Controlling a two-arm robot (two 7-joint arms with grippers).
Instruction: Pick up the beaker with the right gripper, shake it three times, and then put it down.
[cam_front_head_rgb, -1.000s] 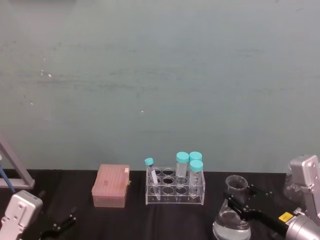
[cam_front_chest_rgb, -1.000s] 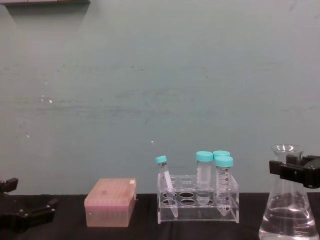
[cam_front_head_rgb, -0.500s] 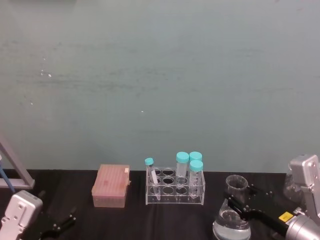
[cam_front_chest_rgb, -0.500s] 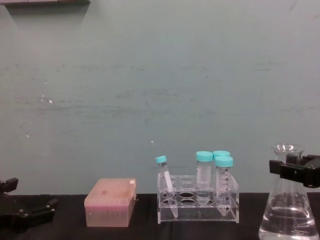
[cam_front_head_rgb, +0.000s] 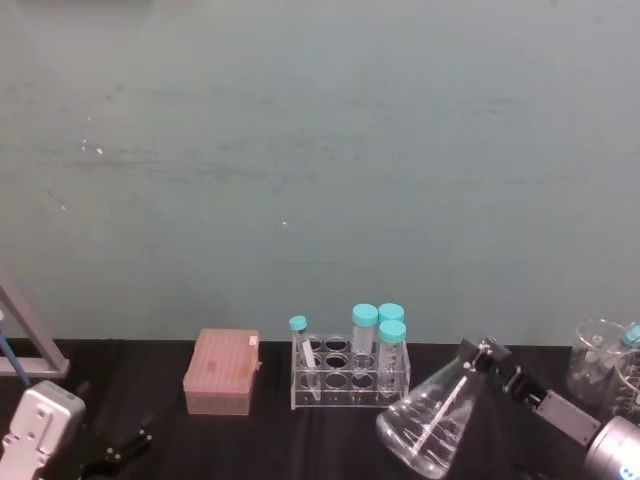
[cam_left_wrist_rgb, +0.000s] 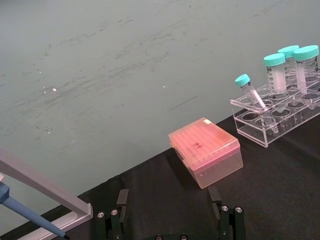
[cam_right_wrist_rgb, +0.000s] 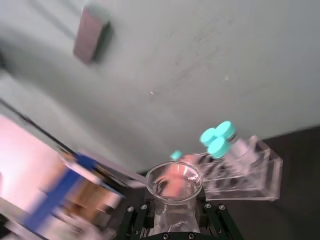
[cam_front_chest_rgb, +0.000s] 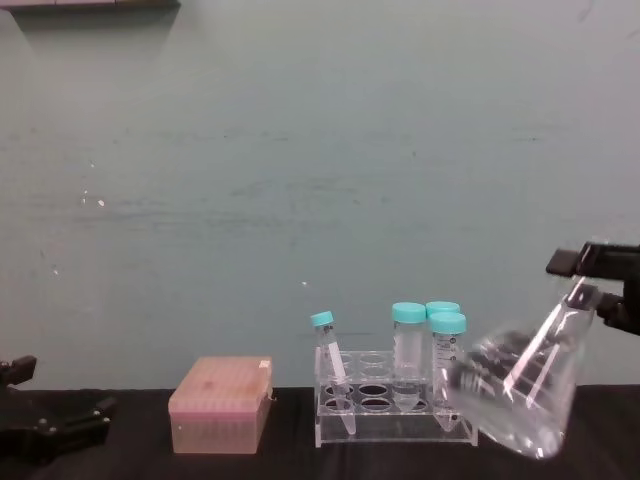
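Two grippers, one busy. Left gripper (cam_left_wrist_rgb: 168, 200) sits parked low at the table's left corner, fingers spread, nothing between them.

Going right: pink tip box (cam_front_head_rgb: 222, 372), then clear tube rack (cam_front_head_rgb: 350, 377) with teal-capped tubes (cam_front_head_rgb: 365, 316). The beaker (cam_front_head_rgb: 430, 420) is just beside the rack, tipped hard, base toward the rack, neck up and to the right. Right gripper (cam_front_head_rgb: 492, 360) is clamped on that neck.

My read: lift done, shake step in hand; can't tell which of the three strokes. Next needs a return to upright, any strokes left, then a flat set-down clear of the rack and of the glassware (cam_front_head_rgb: 598, 358) at far right.

Surface: black table (cam_front_head_rgb: 270, 440). Behind it: plain teal wall (cam_front_head_rgb: 320, 150), scuffed, with a metal stand leg (cam_front_head_rgb: 30, 330) at the left edge.
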